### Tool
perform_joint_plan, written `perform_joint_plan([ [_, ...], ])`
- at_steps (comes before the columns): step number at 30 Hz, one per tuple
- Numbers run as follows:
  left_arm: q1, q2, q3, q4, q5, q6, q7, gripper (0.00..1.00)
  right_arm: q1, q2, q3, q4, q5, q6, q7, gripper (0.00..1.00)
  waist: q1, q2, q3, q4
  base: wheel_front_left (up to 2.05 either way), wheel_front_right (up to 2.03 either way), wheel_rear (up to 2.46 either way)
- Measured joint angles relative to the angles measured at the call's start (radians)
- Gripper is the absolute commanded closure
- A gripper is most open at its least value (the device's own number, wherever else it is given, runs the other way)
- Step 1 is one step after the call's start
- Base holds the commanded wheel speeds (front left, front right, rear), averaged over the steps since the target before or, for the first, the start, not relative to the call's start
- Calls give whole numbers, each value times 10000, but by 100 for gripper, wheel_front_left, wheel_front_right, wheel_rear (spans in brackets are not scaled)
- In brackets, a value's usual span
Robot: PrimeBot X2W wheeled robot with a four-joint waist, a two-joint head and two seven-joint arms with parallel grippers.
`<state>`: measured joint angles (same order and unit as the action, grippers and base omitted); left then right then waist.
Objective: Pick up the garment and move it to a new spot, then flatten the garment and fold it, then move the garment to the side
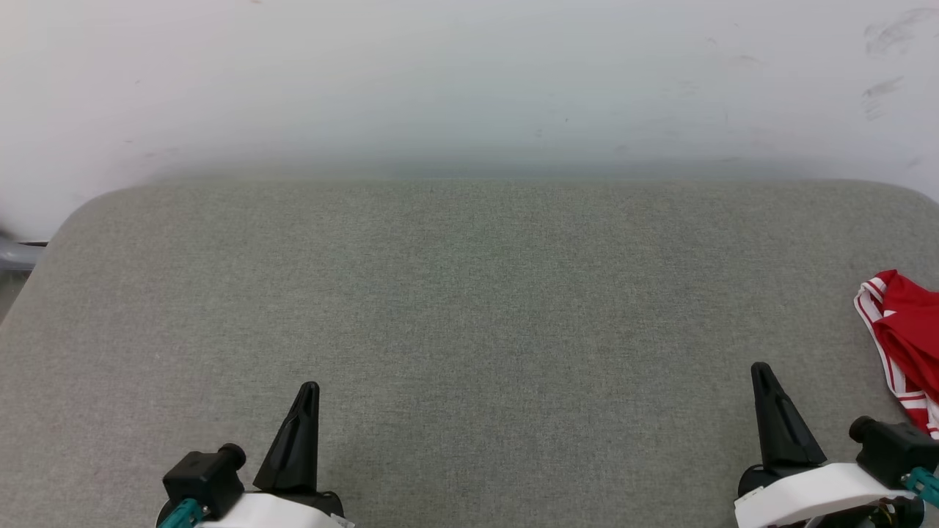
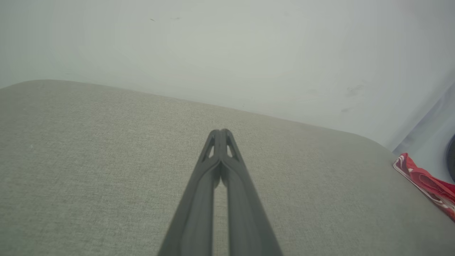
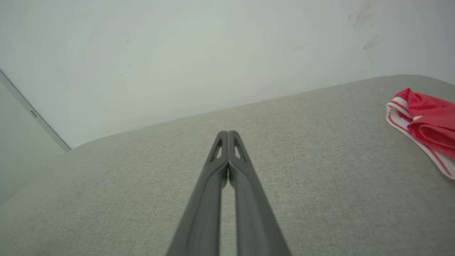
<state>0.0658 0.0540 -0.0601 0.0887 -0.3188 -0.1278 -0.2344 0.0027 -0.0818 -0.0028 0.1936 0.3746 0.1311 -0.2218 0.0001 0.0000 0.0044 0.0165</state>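
Note:
The garment (image 1: 908, 334), red with white-and-red striped trim, lies bunched at the right edge of the grey padded table (image 1: 469, 308), partly cut off by the head view. It also appears at the right edge of the left wrist view as the garment (image 2: 428, 183) and of the right wrist view as the garment (image 3: 426, 124). My left gripper (image 1: 309, 389) hovers shut and empty at the lower left, tips together (image 2: 221, 132). My right gripper (image 1: 760, 369) is shut and empty at the lower right, a short way left of the garment, tips together (image 3: 227, 133).
A pale wall (image 1: 469, 81) rises behind the table's rounded far edge. The grey fabric surface stretches bare between the two grippers. A grey object (image 1: 15, 253) pokes in at the far left beyond the table corner.

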Motion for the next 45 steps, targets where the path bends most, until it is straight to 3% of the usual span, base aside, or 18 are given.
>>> perform_joint_plan([
  [30,-621,242,305,644,-5183,-2,1037,100,-314,121,-430,190,4675,-2,1269,100,0,0,-5,-42,0,0,0],
  [45,-844,272,477,834,-7078,-2,1486,100,-493,161,-583,263,6449,-2,1747,100,0,0,-6,-63,0,0,0],
])
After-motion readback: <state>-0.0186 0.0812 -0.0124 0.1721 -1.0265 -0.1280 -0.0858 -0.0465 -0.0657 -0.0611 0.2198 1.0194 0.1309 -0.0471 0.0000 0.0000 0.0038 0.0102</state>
